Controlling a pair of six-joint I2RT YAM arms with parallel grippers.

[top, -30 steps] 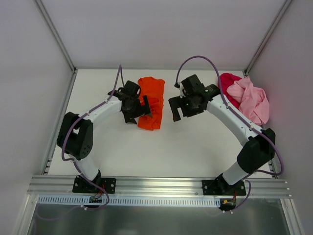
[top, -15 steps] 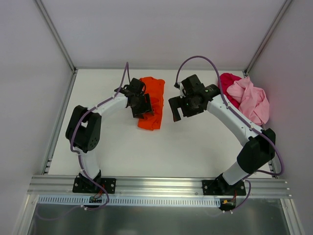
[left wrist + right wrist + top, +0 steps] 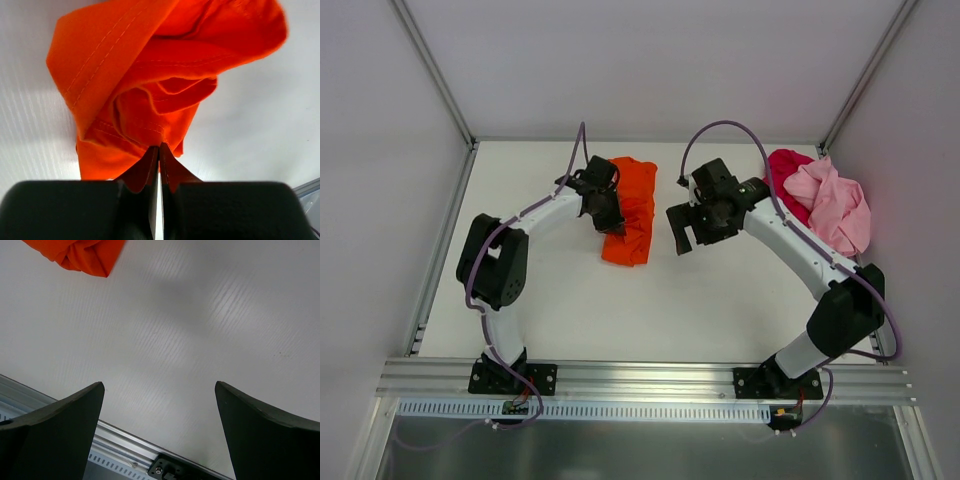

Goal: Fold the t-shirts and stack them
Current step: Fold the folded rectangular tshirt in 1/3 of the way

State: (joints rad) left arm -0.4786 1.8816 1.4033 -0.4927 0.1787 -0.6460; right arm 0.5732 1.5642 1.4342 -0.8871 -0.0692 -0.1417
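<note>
Bunched in a loose heap on the white table (image 3: 720, 300): the orange t-shirt (image 3: 632, 212), just left of centre in the upper half of the overhead frame, longer from top to bottom than across. Filling the upper and middle part of the left wrist view (image 3: 150, 75), with folds turned over one another, a stitched hem down the left side and a second stitched edge low in the middle. Only a corner of it in the right wrist view (image 3: 80, 252), at the upper left edge.

At the heap's left side in the overhead frame, over the cloth's edge: the left gripper (image 3: 610, 215). From its own wrist (image 3: 159, 150), closed tight with no gap, tips meeting right at the low stitched edge of the orange t-shirt and pinching it there. An orange glow on the inner faces of the fingers (image 3: 145, 172).

Just right of the orange t-shirt and apart from it, above bare table near the overhead frame's centre: the right gripper (image 3: 685, 230). Spread wide in its wrist view (image 3: 159, 387), one dark finger at the lower left, the other at the lower right. Nothing between them but ribbed white table, plus an aluminium rail (image 3: 125, 437) slanting across the bottom left.

Heaped together at the upper right of the overhead frame: the crimson-red t-shirt (image 3: 785, 170) and the pink t-shirt (image 3: 835, 208). Pink lying partly on the red, both crumpled and unfolded, well apart from the orange t-shirt.
</note>
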